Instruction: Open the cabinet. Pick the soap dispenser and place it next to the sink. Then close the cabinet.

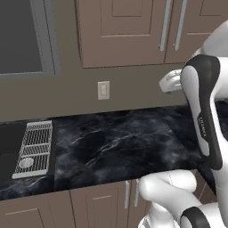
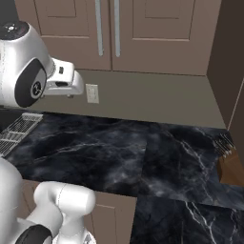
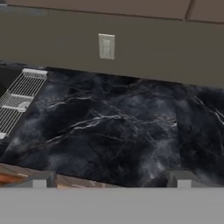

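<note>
Nearest to me, my gripper (image 3: 109,178) has its jaws spread wide and grasping nothing, the two fingertips (image 3: 40,179) far apart at the bottom of the hand view. It hovers above the black marble tabletop (image 1: 120,142), well short of the wall.

Off to the left, the sink (image 1: 9,151) is set into the tabletop, with one metal grid rack (image 1: 34,149) lying in it. Past that, on the back wall, I see one pale wall switch (image 1: 103,90).

Furthest up is the cabinet (image 1: 129,31), both doors closed, with two vertical bar handles (image 1: 165,24) side by side at the middle seam. I judge the soap dispenser sits behind those doors, since I cannot see it anywhere outside.

The risk I see: the handles are close together, so my jaws may straddle both, or catch the wrong one. The arm's wrist is also near the wall cabinet, and a swinging door could strike it.
</note>
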Robot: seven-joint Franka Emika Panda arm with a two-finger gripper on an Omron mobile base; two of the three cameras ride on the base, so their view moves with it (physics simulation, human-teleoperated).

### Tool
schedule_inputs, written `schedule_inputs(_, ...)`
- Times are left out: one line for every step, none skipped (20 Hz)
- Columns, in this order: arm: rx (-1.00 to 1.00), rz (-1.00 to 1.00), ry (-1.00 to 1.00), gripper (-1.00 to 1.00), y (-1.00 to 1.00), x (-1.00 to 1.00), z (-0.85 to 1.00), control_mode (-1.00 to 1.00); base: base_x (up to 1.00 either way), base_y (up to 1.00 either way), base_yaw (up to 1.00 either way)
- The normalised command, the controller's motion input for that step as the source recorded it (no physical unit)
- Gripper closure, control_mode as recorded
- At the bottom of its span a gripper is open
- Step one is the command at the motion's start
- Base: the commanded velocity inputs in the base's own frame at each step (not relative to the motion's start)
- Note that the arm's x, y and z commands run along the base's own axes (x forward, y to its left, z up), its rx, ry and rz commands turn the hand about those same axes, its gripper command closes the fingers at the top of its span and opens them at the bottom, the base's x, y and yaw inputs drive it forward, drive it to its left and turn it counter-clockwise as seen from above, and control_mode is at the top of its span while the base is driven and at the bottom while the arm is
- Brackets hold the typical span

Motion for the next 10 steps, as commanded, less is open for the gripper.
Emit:
schedule_inputs(0.0,-0.11,-0.03,-1.0,-0.09,0.0,0.36,-1.0,0.0,0.0,0.0)
schedule_inputs(0.0,-0.11,-0.05,-1.0,-0.11,0.0,0.39,-1.0,0.0,0.0,0.0)
schedule_inputs(0.0,-0.11,-0.05,-1.0,-0.1,0.0,0.39,-1.0,0.0,0.0,0.0)
schedule_inputs(0.0,-0.11,-0.06,-1.0,-0.05,0.0,0.38,-1.0,0.0,0.0,0.0)
schedule_inputs(0.0,-0.1,-0.1,-1.0,0.0,0.0,0.34,-1.0,0.0,0.0,0.0)
schedule_inputs(0.0,-0.1,-0.15,-1.0,0.0,0.0,0.31,-1.0,0.0,0.0,0.0)
schedule_inputs(0.0,-0.09,-0.2,-1.0,0.0,0.0,0.31,-1.0,0.0,0.0,0.0)
schedule_inputs(0.0,-0.09,-0.24,-1.0,0.0,0.0,0.32,-1.0,0.0,0.0,0.0)
schedule_inputs(0.0,-0.1,-0.23,-1.0,0.0,0.0,0.32,-1.0,0.0,0.0,0.0)
schedule_inputs(0.01,-0.11,-0.23,-1.0,0.0,0.04,0.35,-1.0,0.0,0.0,0.0)
